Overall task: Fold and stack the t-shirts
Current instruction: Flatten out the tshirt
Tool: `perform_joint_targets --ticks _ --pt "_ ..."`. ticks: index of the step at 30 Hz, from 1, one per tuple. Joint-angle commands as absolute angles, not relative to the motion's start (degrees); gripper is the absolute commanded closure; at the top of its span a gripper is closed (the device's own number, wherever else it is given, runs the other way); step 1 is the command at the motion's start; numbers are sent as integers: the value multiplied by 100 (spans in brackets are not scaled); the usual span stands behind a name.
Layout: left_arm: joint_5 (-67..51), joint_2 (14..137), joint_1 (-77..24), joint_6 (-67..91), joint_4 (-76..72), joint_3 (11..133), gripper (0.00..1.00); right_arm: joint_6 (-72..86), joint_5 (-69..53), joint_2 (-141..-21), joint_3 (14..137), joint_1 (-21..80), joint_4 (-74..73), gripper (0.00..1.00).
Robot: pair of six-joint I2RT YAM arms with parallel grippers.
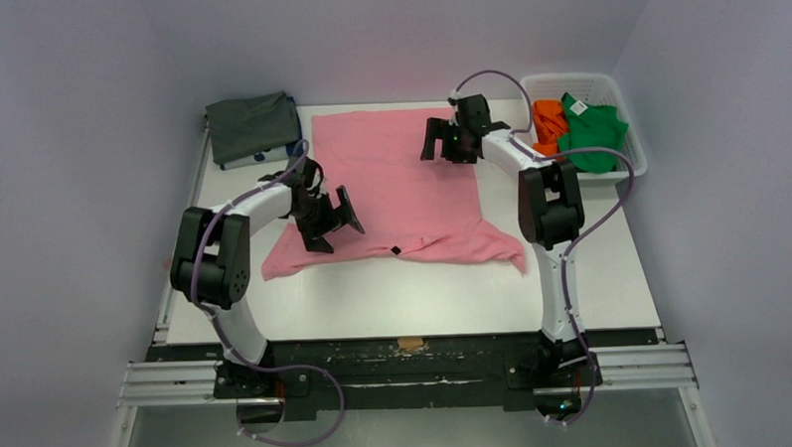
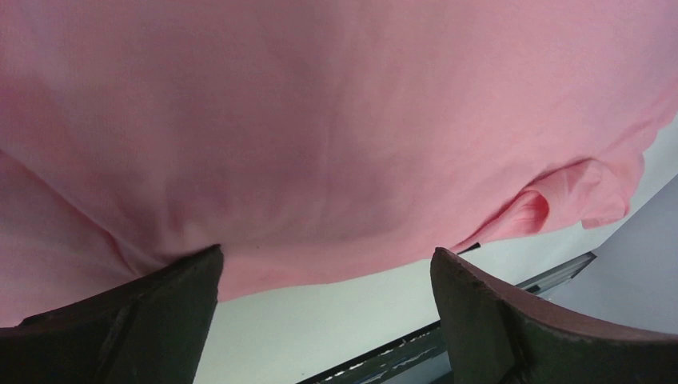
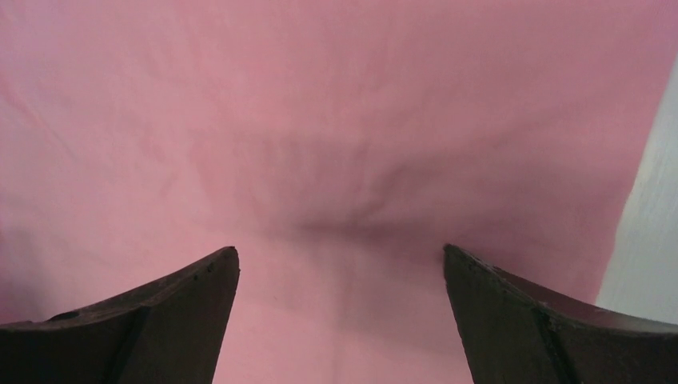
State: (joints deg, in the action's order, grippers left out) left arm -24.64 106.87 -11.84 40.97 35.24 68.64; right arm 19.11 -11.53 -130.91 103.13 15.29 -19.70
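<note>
A large pink t-shirt lies spread flat on the white table; it fills the left wrist view and the right wrist view. My left gripper hovers open over the shirt's near left part, nothing between its fingers. Over the shirt's far right part my right gripper stands open and holds nothing. A dark grey t-shirt lies folded at the far left corner, on top of a blue one of which only an edge shows. Orange and green t-shirts are crumpled in the basket.
The white lattice basket stands at the table's far right corner. Grey walls close in the table on three sides. A small black tag lies on the pink shirt's near hem. The metal rail with the arm bases runs along the near edge.
</note>
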Motion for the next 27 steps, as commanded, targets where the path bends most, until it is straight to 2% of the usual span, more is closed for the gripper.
perform_joint_targets --ticks 1,5,9,13,16,18,20,22,27 --pt "-2242 11558 -1007 4394 3092 7868 0 1656 -1367 -12269 9031 1578 -2126 1" --pt "-2334 12491 -1067 4527 3342 9302 0 1459 -1483 -11115 7408 1778 -2058 1" --pt "-2748 13547 -1230 4686 3559 10947 0 866 -1751 -10619 6749 2454 -2979 1" --pt "-2975 14692 -1562 4796 3445 12966 0 200 -2225 -10970 6967 3316 -3601 3" --pt "-3516 15532 -1693 5476 2291 14127 0 -493 -2678 -11287 7822 3566 -3797 1" --pt "-3650 15821 -1705 6063 1437 14373 0 -516 -3924 -11395 8228 3598 -3463 1" --pt "-3548 15795 -1701 6045 1141 14413 0 -136 -4413 -11421 8472 3665 -2905 1" --pt "-3359 15548 -1669 5644 1221 14354 0 182 -4060 -11263 8509 3691 -2636 1" --pt "-2924 14354 -1470 4519 1629 13745 0 851 -1707 -10402 7976 3461 -2370 1"
